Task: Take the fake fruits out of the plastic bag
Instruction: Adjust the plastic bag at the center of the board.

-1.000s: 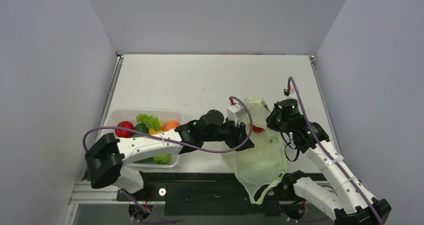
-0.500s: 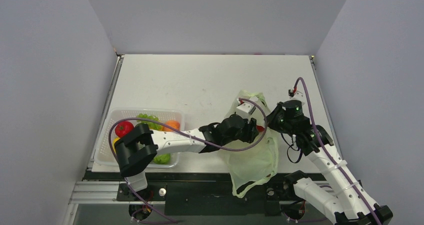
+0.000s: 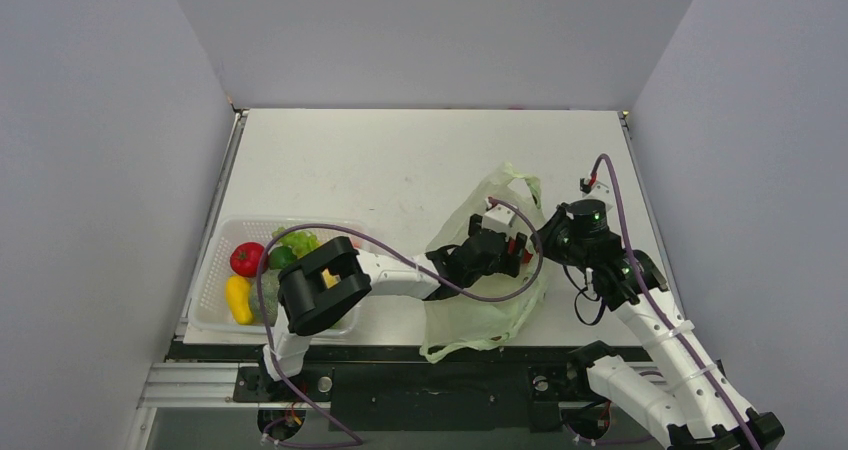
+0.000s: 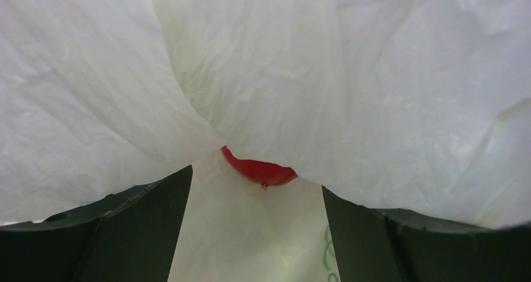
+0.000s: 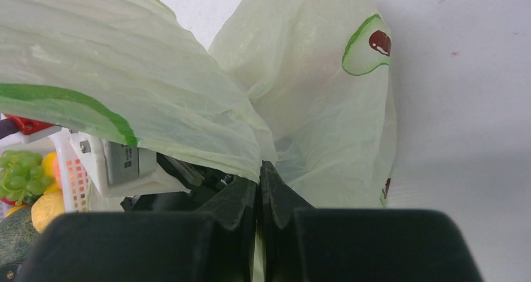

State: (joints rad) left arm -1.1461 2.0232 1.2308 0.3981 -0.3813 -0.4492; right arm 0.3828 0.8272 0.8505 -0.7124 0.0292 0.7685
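The pale yellow-green plastic bag (image 3: 482, 305) lies at the table's front right, its mouth held up. My right gripper (image 3: 545, 242) is shut on the bag's edge; in the right wrist view its jaws (image 5: 260, 169) pinch the film of the bag (image 5: 313, 88). My left gripper (image 3: 512, 253) reaches into the bag's mouth. In the left wrist view it (image 4: 257, 232) is open, with bag film (image 4: 282, 75) all round. A sliver of a red fruit (image 4: 260, 171) shows just ahead between the fingers, apart from them. The rest of that fruit is hidden by film.
A clear white latticed basket (image 3: 213, 260) stands at the front left, holding a red fruit (image 3: 246, 259), a yellow one (image 3: 238, 298) and green grapes (image 3: 298, 240). It also shows in the right wrist view (image 5: 75, 182). The left arm's elbow (image 3: 320, 285) hangs over the basket's right end.
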